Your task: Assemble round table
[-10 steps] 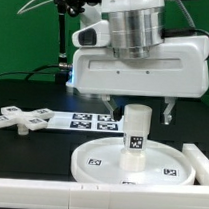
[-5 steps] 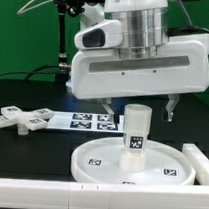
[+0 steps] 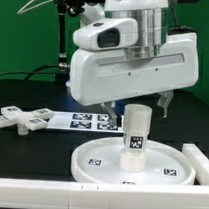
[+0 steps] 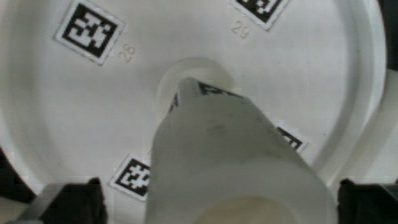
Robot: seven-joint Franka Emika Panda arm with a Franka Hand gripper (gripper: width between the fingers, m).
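The round disc (image 3: 99, 160) lies flat on the black table with the short thick cylinder post (image 3: 137, 135) standing upright at its middle. My gripper (image 3: 137, 109) hangs right over the post, open, one finger on each side of the post's top with gaps between. In the wrist view the post (image 4: 231, 140) rises toward the camera from the disc (image 4: 160, 40), and my gripper (image 4: 217, 206) has one dark fingertip (image 4: 71, 205) on each side of it. The cross-shaped piece (image 3: 22, 117) lies apart at the exterior view's left.
The marker board (image 3: 87, 119) lies flat behind the disc. A long white rail (image 3: 47, 192) runs along the table's front, and another white rail (image 3: 196, 158) stands at the exterior view's right of the disc. A black stand (image 3: 64, 40) rises at the back.
The hand has turned a good way about its upright axis above the post and shifted slightly toward the exterior view's left. The jaws stay wide, and the post and disc have not moved.
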